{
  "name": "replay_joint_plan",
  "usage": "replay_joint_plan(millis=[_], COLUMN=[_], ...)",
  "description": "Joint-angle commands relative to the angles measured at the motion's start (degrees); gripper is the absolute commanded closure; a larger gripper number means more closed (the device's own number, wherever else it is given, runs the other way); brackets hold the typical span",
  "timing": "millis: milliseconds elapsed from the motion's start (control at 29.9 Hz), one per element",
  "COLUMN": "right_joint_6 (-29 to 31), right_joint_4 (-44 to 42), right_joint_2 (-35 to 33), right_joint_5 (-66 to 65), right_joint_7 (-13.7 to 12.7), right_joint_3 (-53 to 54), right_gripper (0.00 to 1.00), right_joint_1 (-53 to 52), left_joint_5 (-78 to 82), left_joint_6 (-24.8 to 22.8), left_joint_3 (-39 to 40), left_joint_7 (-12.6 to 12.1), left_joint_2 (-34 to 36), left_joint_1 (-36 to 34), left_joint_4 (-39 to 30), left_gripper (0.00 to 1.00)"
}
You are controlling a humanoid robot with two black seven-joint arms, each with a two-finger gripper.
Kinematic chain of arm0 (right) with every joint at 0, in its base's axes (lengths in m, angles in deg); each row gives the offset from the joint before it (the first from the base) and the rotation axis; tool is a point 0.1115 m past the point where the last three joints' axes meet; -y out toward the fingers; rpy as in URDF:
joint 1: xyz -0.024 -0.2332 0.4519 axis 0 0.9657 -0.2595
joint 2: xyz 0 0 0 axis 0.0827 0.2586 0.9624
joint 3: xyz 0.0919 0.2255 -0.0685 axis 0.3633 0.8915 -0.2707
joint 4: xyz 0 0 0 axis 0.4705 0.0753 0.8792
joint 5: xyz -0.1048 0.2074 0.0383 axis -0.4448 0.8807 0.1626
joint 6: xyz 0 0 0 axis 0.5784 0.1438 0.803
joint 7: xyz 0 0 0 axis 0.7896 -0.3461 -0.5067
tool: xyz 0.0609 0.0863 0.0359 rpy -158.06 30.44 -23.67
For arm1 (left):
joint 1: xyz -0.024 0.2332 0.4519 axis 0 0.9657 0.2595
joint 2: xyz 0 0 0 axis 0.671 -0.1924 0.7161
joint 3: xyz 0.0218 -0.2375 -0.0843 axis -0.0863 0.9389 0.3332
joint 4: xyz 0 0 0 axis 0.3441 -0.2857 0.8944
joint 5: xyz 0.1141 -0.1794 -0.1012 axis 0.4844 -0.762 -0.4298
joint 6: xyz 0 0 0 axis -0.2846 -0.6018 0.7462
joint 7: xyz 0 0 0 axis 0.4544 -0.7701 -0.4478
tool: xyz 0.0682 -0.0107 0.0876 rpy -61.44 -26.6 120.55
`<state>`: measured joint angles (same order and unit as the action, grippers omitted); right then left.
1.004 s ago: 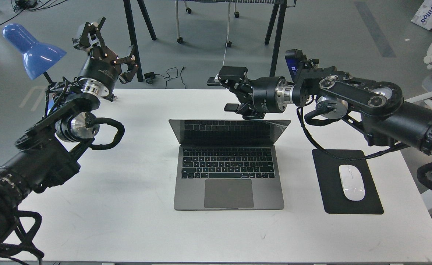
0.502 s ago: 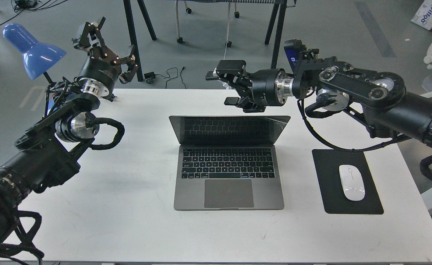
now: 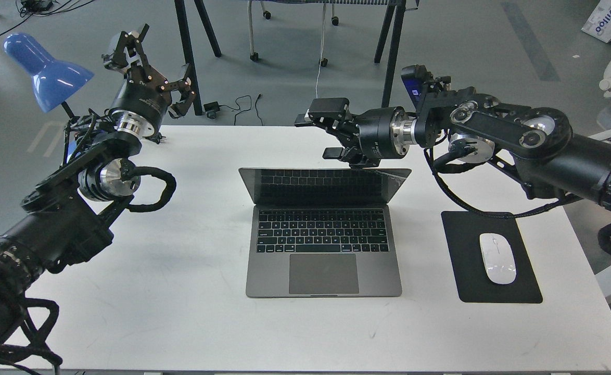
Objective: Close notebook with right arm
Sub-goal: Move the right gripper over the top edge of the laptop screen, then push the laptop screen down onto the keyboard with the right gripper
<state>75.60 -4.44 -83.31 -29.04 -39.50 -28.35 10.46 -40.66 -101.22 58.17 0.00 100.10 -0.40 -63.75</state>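
Observation:
The notebook (image 3: 323, 245) lies open in the middle of the white table (image 3: 180, 291), its black screen upright. My right arm reaches in from the right, and its gripper (image 3: 323, 133) is open and empty, just behind and above the top edge of the screen, right of its middle. My left gripper (image 3: 149, 57) is open and empty, raised above the table's far left corner, well away from the notebook.
A black mouse pad (image 3: 472, 260) with a white mouse (image 3: 498, 264) lies right of the notebook. A blue desk lamp (image 3: 45, 70) stands at the far left. Table legs and cables are on the floor behind.
My right gripper rose and moved left, then came back down and right toward the top edge of the screen. The notebook lid tipped back slightly, then forward again; my left arm has not moved.

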Motion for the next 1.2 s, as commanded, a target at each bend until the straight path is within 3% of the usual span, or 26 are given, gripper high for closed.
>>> replay_joint_plan(millis=[0,468,1171], right_joint_6=[0.00,0.00,0.00], right_joint_4=[1.71,5.85,5.50], right_joint_2=[0.00,0.97,8.62], right_joint_5=[-1.55,-4.63,-10.25], right_joint_7=[0.00,-0.08,-0.70], right_joint_3=[0.04,-0.66,-4.09], right_gripper=[0.00,0.00,0.00], right_joint_1=[0.08,1.49,10.36], left_joint_5=[0.00,0.00,-0.09], left_joint_6=[0.00,0.00,0.00], left_joint_3=[0.00,0.00,0.00], left_joint_7=[0.00,0.00,0.00], left_joint_2=[0.00,0.00,0.00], left_joint_1=[0.00,0.00,0.00], left_joint_4=[0.00,0.00,0.00], left_gripper=[0.00,0.00,0.00])
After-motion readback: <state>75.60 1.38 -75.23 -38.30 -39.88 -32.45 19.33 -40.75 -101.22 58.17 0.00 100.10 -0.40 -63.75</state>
